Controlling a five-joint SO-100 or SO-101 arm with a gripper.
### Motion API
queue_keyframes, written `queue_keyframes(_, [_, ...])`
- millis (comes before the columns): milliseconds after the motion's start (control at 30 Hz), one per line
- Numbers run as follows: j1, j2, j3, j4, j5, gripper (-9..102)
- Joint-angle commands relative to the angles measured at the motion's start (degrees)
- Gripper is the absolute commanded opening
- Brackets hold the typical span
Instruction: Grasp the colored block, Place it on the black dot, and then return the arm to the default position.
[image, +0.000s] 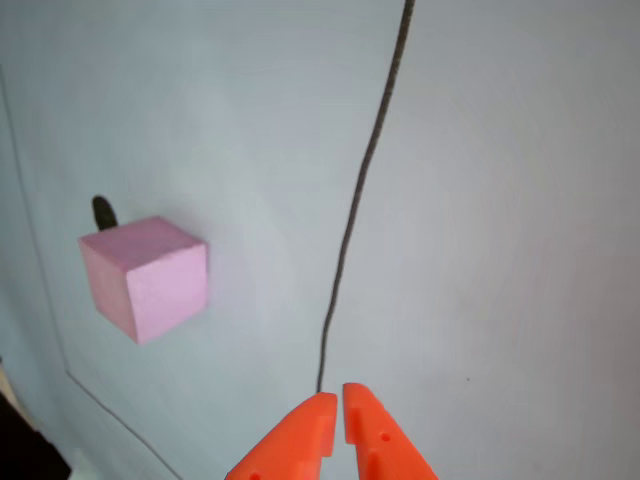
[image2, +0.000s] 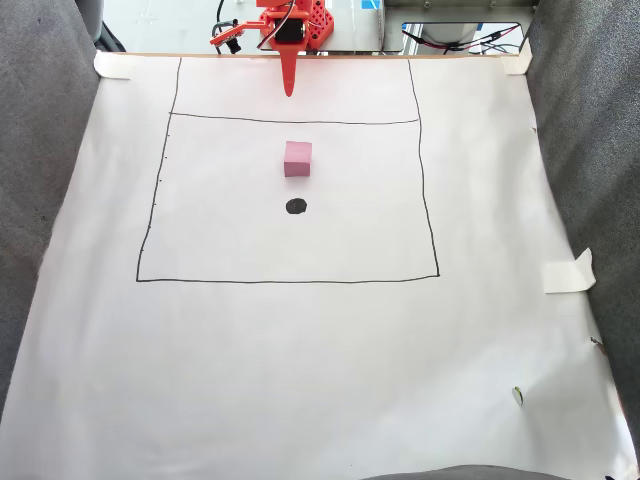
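Pale pink colored block (image2: 298, 159) resting on white paper sheet (image2: 300, 350), inside a hand-drawn black rectangle (image2: 436, 220), just short of the black dot (image2: 296, 206) and not touching it in the fixed view. Clear strip of paper between the two there, so placement judged not yet done. In the other view, block (image: 145, 275) at left, dot (image: 103, 211) peeking from behind its far corner, mostly hidden by the cube from that angle.

Orange end effector (image2: 289, 88) pulled back near the arm base (image2: 290, 25), pointed down over the paper at the rectangle's top edge, well apart from the block. In the other view, end effector (image: 335, 405) with jaw tips nearly together, a thin slit between them, nothing held. Tucked pose likely the rest position, keeping the marked zone free for the camera.

Drawn line (image: 360, 190) running up the frame from the tips in the other view: a border of the work area, not a cable.

Paper taped at the corners, tape piece (image2: 570, 270) at the right edge, probably to keep the worktop sheet flat. Grey fabric (image2: 45, 150) along both sides.

Next: reach forward, open wide enough for the cube, lift, carry the short way to the dot.
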Motion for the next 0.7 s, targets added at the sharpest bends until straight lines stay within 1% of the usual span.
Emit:
queue_keyframes(0, [-1.3,0.3,-2.3,0.1,-1.4,0])
queue_keyframes(567, [-1.4,0.3,-2.4,0.0,-2.2,0])
queue_keyframes(667, [-1.2,-3.8,-7.4,0.3,-1.4,0])
